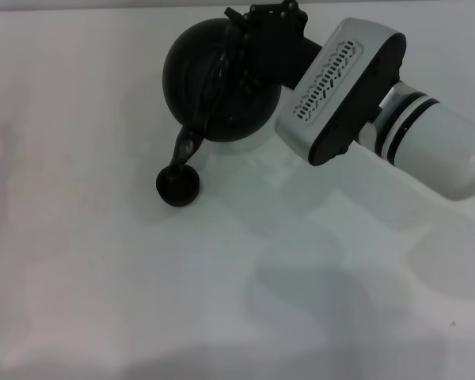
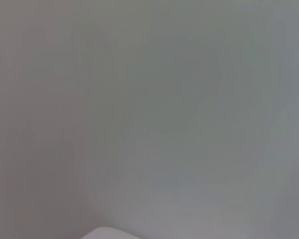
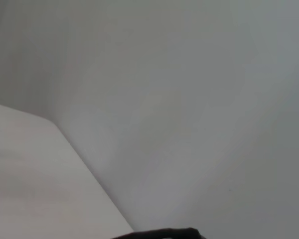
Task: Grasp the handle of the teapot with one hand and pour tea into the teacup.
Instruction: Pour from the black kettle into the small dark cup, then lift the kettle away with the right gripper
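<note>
Head view: right gripper (image 1: 253, 36) over the teapot (image 1: 218, 83), at its handle (image 1: 222, 71) | jaws look shut on the handle, pot tipped | spout across the pot from the jaws, over the teacup (image 1: 178, 187) on the bench (image 1: 103, 277) | step: pouring | next: tip slowly, keep spout over cup | left arm not seen.

surface: plain white table (image 1: 103, 237) | light: soft, faint shadows | backdrop: pale grey
</note>
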